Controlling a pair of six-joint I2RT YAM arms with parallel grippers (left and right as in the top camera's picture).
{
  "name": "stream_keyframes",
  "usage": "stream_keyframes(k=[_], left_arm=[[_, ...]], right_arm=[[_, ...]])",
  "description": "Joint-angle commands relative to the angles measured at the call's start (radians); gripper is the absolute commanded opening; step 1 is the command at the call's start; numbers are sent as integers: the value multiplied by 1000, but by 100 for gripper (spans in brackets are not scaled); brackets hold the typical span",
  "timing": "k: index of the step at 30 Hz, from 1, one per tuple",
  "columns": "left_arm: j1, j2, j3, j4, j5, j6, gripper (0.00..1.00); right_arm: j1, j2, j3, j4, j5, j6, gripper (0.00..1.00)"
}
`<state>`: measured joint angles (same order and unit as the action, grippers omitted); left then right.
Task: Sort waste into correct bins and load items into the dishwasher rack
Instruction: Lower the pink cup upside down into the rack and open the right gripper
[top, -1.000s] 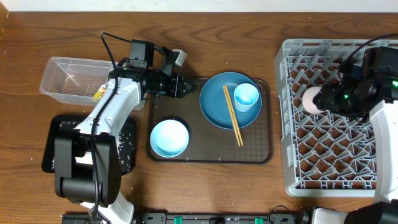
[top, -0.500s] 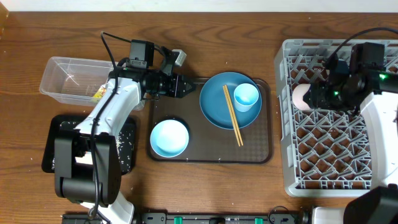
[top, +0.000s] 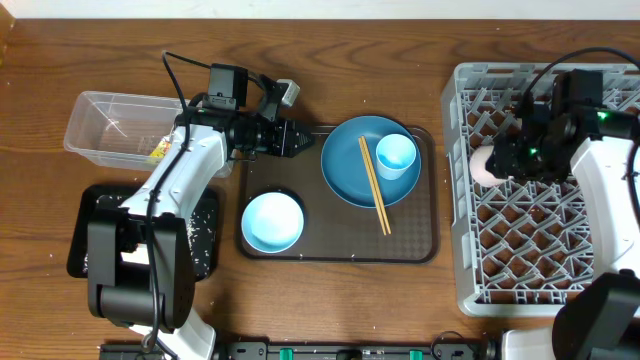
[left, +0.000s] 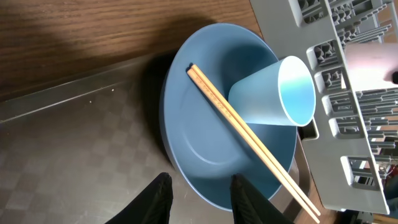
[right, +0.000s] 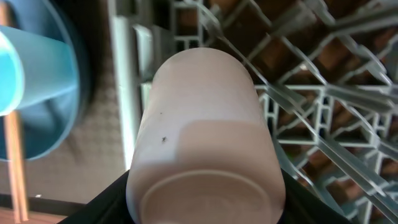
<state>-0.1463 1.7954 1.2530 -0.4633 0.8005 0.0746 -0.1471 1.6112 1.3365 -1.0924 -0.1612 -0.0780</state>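
Pink cup (top: 484, 162) is at the left edge of the dishwasher rack (top: 462, 230), upper part, gripped by the right claw (top: 499, 160). In the right wrist view the pink cup (right: 205, 137) fills the frame with its base toward the camera and a black finger on each side of it; the right claw (right: 202, 208) is closed around the cup's sides. Can't tell if the cup touches the rack's pegs. Rack lattice otherwise shows only grey grid.

Left of the rack sits the brown serving tray (top: 420, 245) on the table (top: 400, 60). On it, at upper right, is the blue plate (top: 345, 175), with the light blue cup (top: 396, 155) standing upright on the plate and two chopsticks (top: 375, 185) laid diagonally across the plate. Light blue bowl (top: 272, 221) is at the tray's lower left, upright.

Left claw (top: 305, 140) hovers at the tray's upper left, just beside the plate rim. In the left wrist view the left claw (left: 199, 193) is partly open, nothing between the fingers, with the plate edge below the gap.

Far left: clear tub (top: 100, 125) with a yellow-green wrapper (top: 159, 150) inside, and a black tray (top: 85, 215) with rice grains (top: 205, 235), partly hidden by the left arm.
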Motion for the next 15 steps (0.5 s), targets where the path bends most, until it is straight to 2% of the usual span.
stream_keyframes(k=[1,3,6,8,10,12,15], left_arm=[[-1,0,-2,2,-9,-6,34],[-1,0,-2,2,-9,-6,34],[-1,0,-2,2,-9,-6,34],[-1,0,-2,2,-9,-6,34],[-1,0,-2,2,-9,-6,34],[-1,0,-2,2,-9,-5,35],[-1,0,-2,2,-9,-5,35]], right_arm=[[9,-1,-9,-9,53,-13,17],[9,-1,-10,-11,53,-12,19],[9,-1,-10,-11,53,-13,41],[9,-1,-10,-11,53,-13,62],[9,-1,-10,-11,52,-12,77],[9,-1,-10,-13,51,-13,84],[9,-1,-10,-19,51,-13,87]])
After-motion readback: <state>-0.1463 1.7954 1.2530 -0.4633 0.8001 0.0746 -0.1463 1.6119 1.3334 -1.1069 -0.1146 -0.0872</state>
